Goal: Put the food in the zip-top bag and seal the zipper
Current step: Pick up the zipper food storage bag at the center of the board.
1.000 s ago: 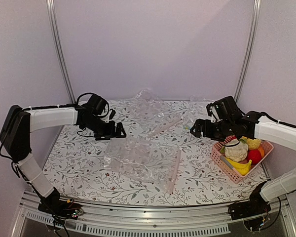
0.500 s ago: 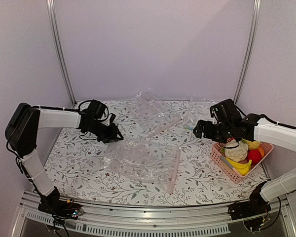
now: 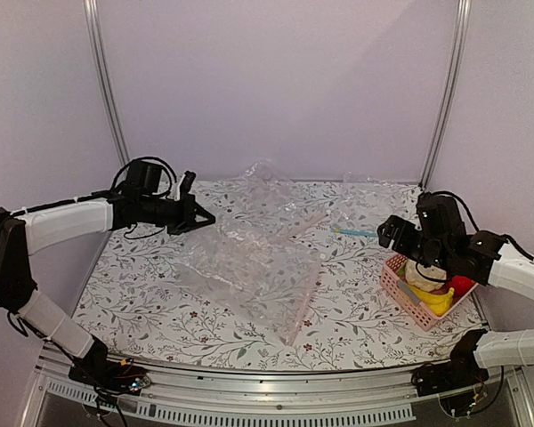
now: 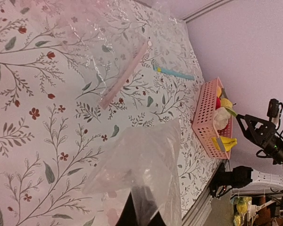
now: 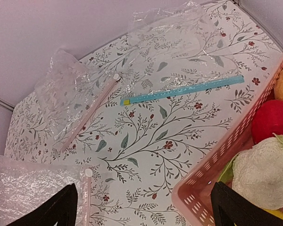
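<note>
The zip-top bag (image 3: 249, 267) is a crinkly clear bag in the middle of the table, with its left corner raised. My left gripper (image 3: 200, 218) is shut on that corner, and in the left wrist view the film (image 4: 146, 155) billows up from between the closed fingertips (image 4: 141, 214). The zipper (image 3: 307, 302) is a pale strip along the bag's right edge, with a white slider (image 5: 88, 173). The food lies in a pink basket (image 3: 393, 283): a white cauliflower (image 5: 264, 172), a red fruit (image 5: 272, 120) and a banana (image 3: 436, 302). My right gripper (image 5: 144, 207) hangs open and empty above the basket's left rim.
A teal zipper strip (image 3: 356, 231) of another clear bag lies at the back right. More clear bags (image 3: 267, 182) are piled against the back wall, one with a pale pink strip (image 5: 85, 113). The metal table edge (image 3: 276, 382) runs along the front.
My left gripper has shut on the bag's left corner and pulled it up, dragging the bag. The right arm has drawn back to the right, over the basket.
</note>
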